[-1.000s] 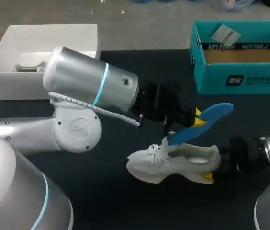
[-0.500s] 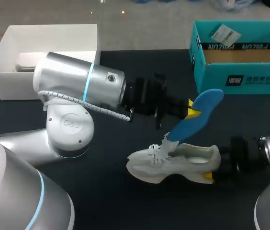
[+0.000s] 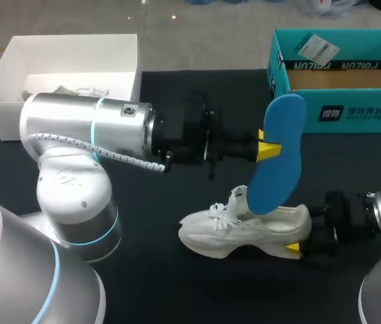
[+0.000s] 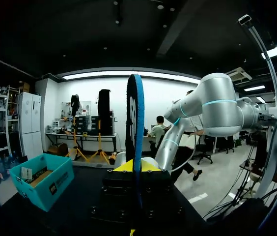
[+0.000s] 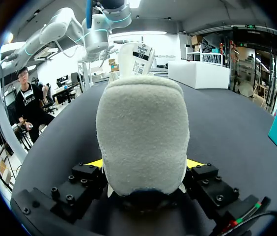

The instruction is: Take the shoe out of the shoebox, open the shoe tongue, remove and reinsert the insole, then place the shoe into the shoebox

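Shoe point(image 3: 244, 233), white, sits on its sole on the dark tabletop point(image 3: 170, 290), toe toward the left arm, outside the teal shoebox point(image 3: 339, 101) at far right. Right tool point(image 3: 297, 241) is clamped on the shoe heel, a finger on each side. Left tool point(image 3: 266, 150) is closed on the blue insole point(image 3: 278, 182), pinching its edge. Insole stands near-vertical over the shoe, lower end in the air well above the opening. White box point(image 3: 62, 67) far left.
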`<state>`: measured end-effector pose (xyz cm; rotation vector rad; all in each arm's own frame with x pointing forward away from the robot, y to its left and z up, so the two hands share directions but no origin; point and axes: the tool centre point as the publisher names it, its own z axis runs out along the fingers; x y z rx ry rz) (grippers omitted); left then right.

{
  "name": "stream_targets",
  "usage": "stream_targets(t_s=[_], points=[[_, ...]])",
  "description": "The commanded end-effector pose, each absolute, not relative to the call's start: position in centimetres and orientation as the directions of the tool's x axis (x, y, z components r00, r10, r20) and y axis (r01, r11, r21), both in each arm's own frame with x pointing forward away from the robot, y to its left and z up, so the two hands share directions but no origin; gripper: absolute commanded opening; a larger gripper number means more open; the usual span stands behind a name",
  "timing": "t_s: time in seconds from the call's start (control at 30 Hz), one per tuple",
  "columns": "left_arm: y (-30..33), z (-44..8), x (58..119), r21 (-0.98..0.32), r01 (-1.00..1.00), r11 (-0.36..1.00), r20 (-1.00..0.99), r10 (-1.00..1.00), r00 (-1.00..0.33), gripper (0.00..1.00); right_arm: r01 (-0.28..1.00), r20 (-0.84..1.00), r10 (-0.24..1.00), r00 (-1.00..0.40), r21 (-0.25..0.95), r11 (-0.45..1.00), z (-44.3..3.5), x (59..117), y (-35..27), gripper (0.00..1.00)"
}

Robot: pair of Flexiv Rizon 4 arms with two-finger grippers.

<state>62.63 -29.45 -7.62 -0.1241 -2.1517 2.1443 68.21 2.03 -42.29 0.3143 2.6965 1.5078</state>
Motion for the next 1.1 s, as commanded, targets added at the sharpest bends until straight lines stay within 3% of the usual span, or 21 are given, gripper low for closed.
stream_targets(t_s=[0.03,0.23,1.1], points=[[-27.0,-6.9,62.1,-0.995,-0.023,-0.092,0.008,0.165,-0.986,0.0,0.159,0.065,0.196,-0.978,0.845,0.511,-42.3,68.1,2.1,0.0],[-27.0,-5.4,61.3,-0.984,-0.057,-0.168,0.018,0.228,-0.974,0.0,0.159,0.065,0.196,-0.978,0.845,0.511,-42.3,68.1,2.1,0.0],[-27.0,-5.4,61.3,-0.984,-0.057,-0.168,0.018,0.228,-0.974,0.0,0.159,0.065,0.196,-0.978,0.845,0.511,-42.3,68.1,2.1,0.0]])
